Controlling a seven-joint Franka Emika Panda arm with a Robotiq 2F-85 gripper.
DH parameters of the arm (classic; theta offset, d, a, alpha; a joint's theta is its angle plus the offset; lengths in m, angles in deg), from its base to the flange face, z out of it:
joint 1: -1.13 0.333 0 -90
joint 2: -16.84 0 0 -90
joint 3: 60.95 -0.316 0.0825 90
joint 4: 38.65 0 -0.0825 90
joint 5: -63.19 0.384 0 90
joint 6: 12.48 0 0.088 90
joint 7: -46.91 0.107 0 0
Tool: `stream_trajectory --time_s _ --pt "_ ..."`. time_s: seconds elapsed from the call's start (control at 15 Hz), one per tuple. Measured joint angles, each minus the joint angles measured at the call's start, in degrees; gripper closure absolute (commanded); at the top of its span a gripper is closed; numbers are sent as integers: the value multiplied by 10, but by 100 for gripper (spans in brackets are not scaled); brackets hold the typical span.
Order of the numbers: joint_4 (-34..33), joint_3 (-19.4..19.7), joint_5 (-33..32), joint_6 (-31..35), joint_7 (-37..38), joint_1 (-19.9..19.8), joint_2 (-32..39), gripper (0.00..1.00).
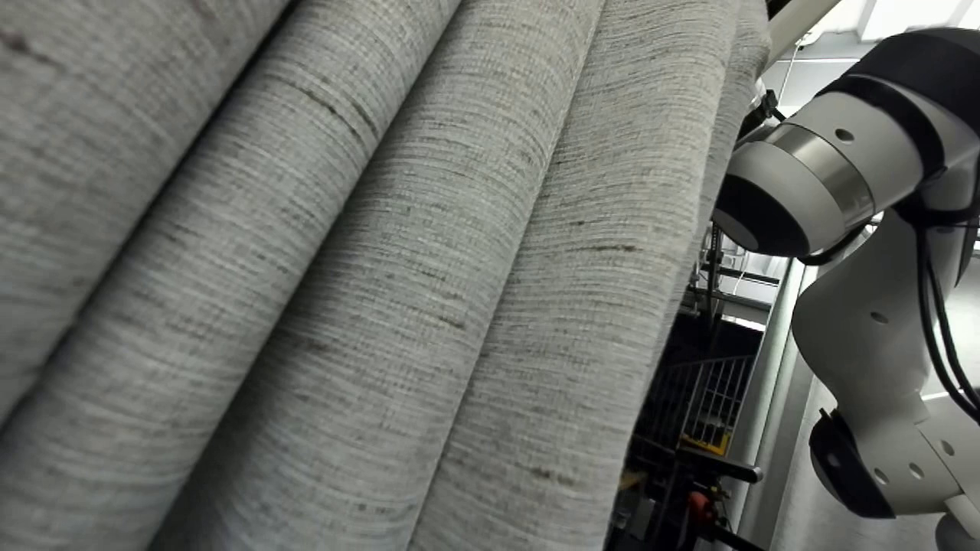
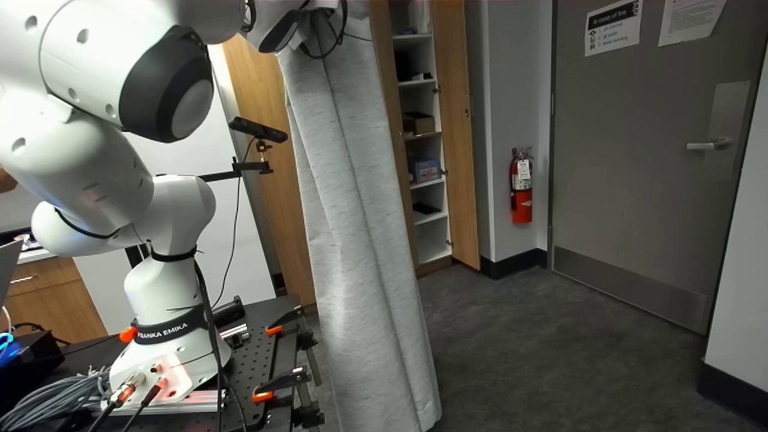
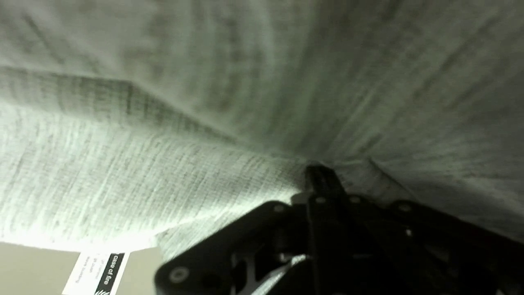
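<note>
Working the curtain (image 2: 372, 240) seems the step in hand: my tool (image 3: 321, 174) is clamped narrow on it, and it hangs beside the black surface (image 2: 255, 339). The next move, I judge, calls for a slow sideways pull without losing grip.

arm (image 2: 90, 168): white, rounded housings (image 2: 183, 210) with round grey recesses (image 2: 82, 36). joint cap (image 2: 157, 84): black, pale grey end disc (image 2: 193, 110). one silvery metal band (image 1: 831, 168) noted. base collar (image 2: 171, 324): black, lettered "franka emika" in white. black cables (image 1: 926, 306) strapped alongside. jaws: black, bearing round screw heads (image 3: 179, 275).
</note>
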State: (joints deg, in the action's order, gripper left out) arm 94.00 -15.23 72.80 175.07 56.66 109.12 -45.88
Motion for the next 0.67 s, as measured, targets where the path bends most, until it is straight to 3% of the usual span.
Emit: stream_trajectory --time_s 0.67 --pt "1 19 0 0 0 -12 -1 99"
